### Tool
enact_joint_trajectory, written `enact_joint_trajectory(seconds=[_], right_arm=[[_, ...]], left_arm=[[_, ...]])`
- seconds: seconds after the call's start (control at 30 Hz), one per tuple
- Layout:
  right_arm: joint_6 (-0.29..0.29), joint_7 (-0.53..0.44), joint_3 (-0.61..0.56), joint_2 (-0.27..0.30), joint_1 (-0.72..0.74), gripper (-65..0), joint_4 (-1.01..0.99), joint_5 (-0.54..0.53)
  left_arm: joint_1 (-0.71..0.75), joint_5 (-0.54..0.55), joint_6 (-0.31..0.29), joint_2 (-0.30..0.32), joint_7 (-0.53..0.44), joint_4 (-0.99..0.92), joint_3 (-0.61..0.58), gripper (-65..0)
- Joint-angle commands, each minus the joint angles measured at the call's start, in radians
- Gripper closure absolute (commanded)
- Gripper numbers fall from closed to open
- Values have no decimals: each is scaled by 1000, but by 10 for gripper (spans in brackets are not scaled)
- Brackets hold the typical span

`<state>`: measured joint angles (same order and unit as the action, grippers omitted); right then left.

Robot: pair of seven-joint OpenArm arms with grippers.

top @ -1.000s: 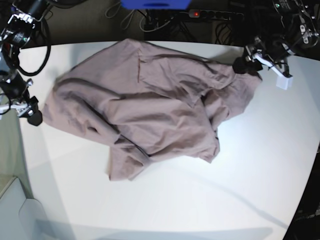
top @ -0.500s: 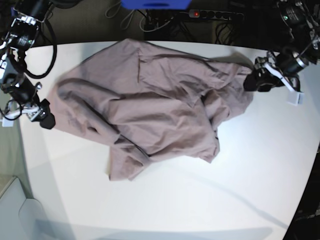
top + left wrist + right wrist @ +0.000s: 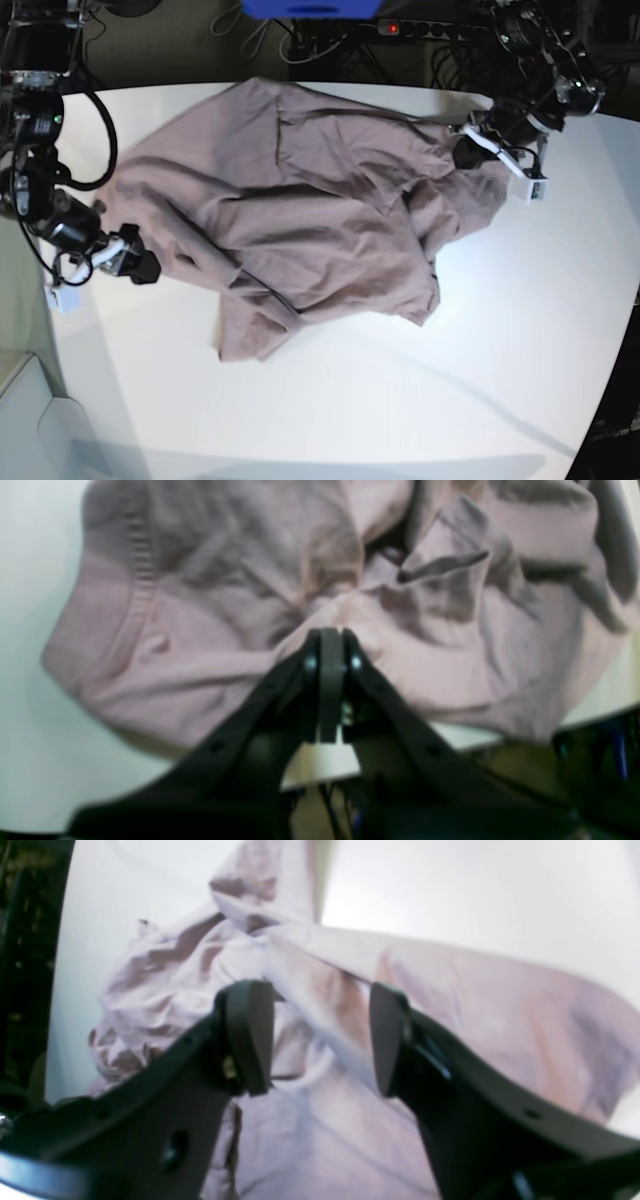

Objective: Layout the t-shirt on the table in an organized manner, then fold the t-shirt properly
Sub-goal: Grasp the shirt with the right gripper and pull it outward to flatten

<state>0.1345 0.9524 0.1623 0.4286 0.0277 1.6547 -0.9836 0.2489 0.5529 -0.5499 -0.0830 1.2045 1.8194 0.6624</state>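
Now | your left gripper [image 3: 331, 645] is pinched shut on nothing above the t-shirt [image 3: 300, 220] | your right gripper [image 3: 320, 1040] gapes empty over the opposite edge | shirt crumpled between them on the table [image 3: 480, 380]

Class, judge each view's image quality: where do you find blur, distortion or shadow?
Left wrist: soft focus on the mauve-pink cloth t-shirt. Right wrist: black gripper fingers blurred. Base: sharp, but the white smooth table curves, with a faint shadow.

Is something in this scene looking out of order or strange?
Yes. The t-shirt lies crumpled on the table, with folds overlapping and its lower part bunched, not spread flat. Nothing looks torn or spilled.
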Motion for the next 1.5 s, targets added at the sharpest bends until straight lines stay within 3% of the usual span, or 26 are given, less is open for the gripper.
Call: enact_joint_trajectory(seconds=[0.0,0.1,0.2,0.33,0.47,0.63,0.93,1.23,1.33,1.47], right_arm=[[9,-19,-17,19,39,-318,15,-33],[9,-19,-97,22,104,-318,14,-19],[9,-19,-165,-3,153,-318,14,85],[9,-19,-229,-80,211,-320,-37,271],[9,-22,-272,-159,297,-377,-169,406],[9,-141,-295,-258,375,-435,-325,532],[4,-410,-622,-282,424,-443,-489,696],[3,-568,-602,-337,446,-440,-678,848],[3,-606,-587,-348,446,-419,-707,848],[3,-614,-567,-348,447,-272,-701,848]], left_arm=[[-6,2,-3,-5,-30,24,-3,-4],[-13,-52,-2,-27,-62,12,-5,-4],[-16,-70,-2,-25,-90,-17,-5,-4],[-35,-69,-5,-2,-97,-53,-5,-4],[-41,-69,-8,-1,-90,-56,-5,-4],[-43,-69,-8,-1,-87,-48,-5,-4],[-39,-69,-9,13,-87,-47,-5,-4],[-39,-69,-9,13,-87,-50,-5,-4],[-39,-69,-9,13,-87,-53,-5,-4],[-43,-70,-9,13,-87,-57,-5,-4]])
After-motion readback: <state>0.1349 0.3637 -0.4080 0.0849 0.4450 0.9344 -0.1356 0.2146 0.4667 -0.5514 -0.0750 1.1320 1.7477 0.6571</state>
